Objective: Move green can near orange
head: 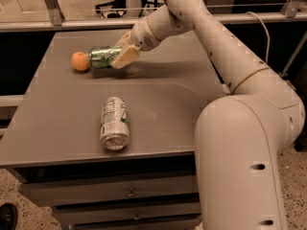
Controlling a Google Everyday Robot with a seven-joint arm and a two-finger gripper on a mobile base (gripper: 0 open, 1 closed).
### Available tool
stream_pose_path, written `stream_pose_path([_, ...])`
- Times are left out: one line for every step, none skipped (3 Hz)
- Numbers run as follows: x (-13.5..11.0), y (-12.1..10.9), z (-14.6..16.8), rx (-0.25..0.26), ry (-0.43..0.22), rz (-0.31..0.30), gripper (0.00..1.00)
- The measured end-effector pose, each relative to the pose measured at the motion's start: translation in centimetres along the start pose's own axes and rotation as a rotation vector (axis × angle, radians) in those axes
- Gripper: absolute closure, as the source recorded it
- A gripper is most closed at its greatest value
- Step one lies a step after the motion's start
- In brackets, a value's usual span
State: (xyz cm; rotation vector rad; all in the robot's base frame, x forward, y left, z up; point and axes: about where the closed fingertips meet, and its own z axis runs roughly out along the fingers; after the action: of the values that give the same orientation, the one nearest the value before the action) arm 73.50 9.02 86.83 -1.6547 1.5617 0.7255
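Cream two-finger gripper [121, 56] sitting over the far-left part of the flat grey metal tabletop [168, 104], reaching in from the right on the end of the big white jointed arm [216, 42]. Clamped around the small dark green patterned drink can [101, 56], fingers [125, 56] only as far apart as the can's body is wide, gripping near its right end. Holds the can on its side, long axis running left to right. Left end of the can right up against the small round orange fruit [80, 61], touching or just about, can't tell which. Also can't tell if the can rests on the surface or hangs just above it, only a shadow under it. Orange near the left edge, well back from the front one. Open grey surface between the gripper and the white-and-silver can with green markings [115, 123], which lies on its side near the front edge, well apart from the other two. More bare top off to the right, under the arm.
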Motion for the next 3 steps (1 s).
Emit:
stream_pose_path([0.00, 0.15, 0.40, -0.009, 0.006, 0.004, 0.59])
stream_pose_path([0.17, 0.32, 0.49, -0.015, 0.011, 0.008, 0.36])
stream_pose_path([0.37, 0.52, 0.63, -0.023, 0.015, 0.013, 0.05])
